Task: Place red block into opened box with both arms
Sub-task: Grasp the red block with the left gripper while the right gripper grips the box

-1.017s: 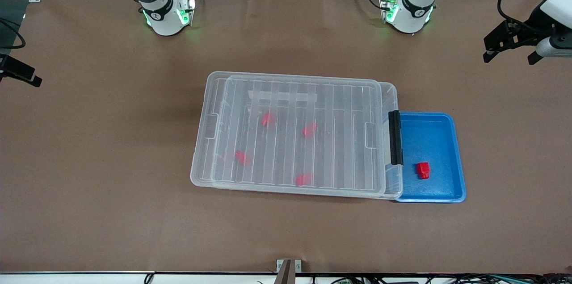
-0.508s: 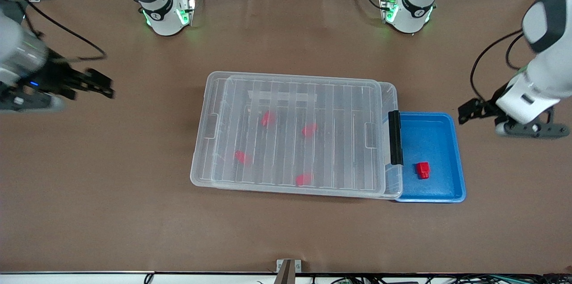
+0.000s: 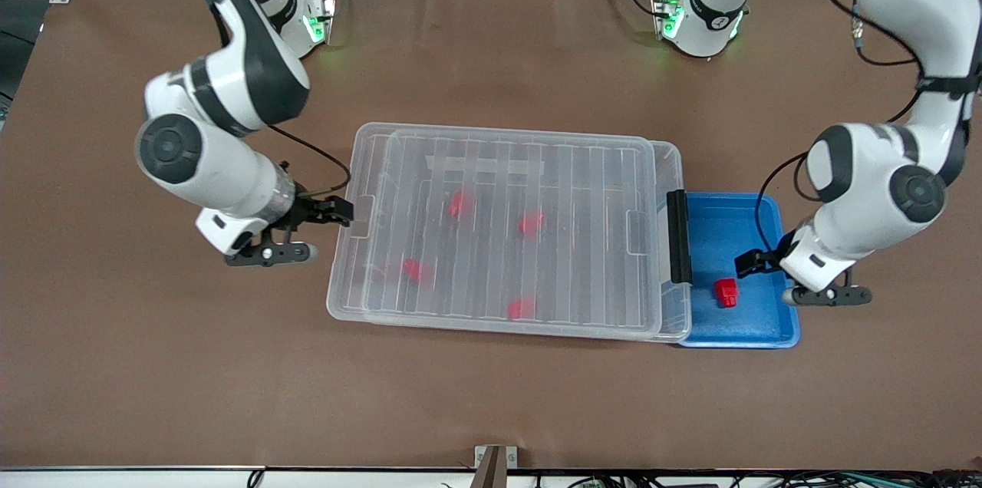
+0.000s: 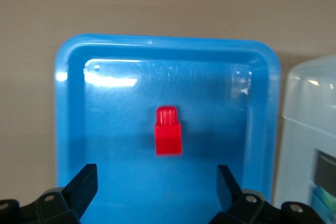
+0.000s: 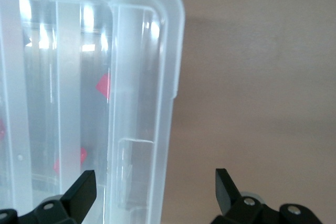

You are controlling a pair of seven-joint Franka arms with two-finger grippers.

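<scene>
Both arms swung in, left gripper spread wide over blue tray w/ red block, right gripper open at box edge, lid still on

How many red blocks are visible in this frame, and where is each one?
5. One red block lies in the blue tray. Four more show through the lid of the box. The ribbed lid may hide others.

A robotics lab: two white robot arms bolted to a brown paper-covered table, aluminium framing, trailing cables.
</scene>
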